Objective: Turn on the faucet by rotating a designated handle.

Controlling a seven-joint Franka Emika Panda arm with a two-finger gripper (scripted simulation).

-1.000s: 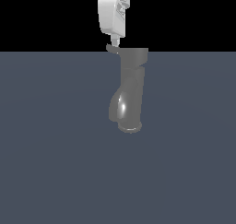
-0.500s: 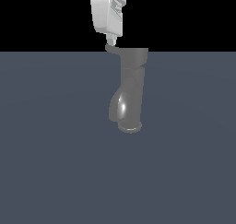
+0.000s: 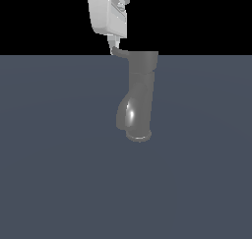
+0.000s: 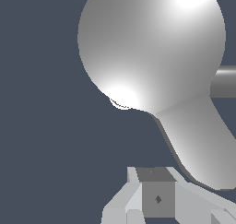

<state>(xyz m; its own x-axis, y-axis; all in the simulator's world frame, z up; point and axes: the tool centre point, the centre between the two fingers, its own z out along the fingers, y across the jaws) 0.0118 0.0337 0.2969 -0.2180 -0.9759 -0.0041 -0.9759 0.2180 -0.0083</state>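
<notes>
Flat dark blue-grey ground (image 3: 49,184) fills the front. On it stands the shiny dark grey metal faucet with a round bulging spout (image 3: 140,98). Its thin short grey lever handle (image 3: 119,53) sticks out toward the exterior view's left. Behind and above, the white gripper (image 3: 114,42) has slid left, pushing the handle. I cannot tell if its jaws are open. Turning looks underway.

Flat, sharp render; bright glare spots on the faucet (image 3: 133,112).
</notes>
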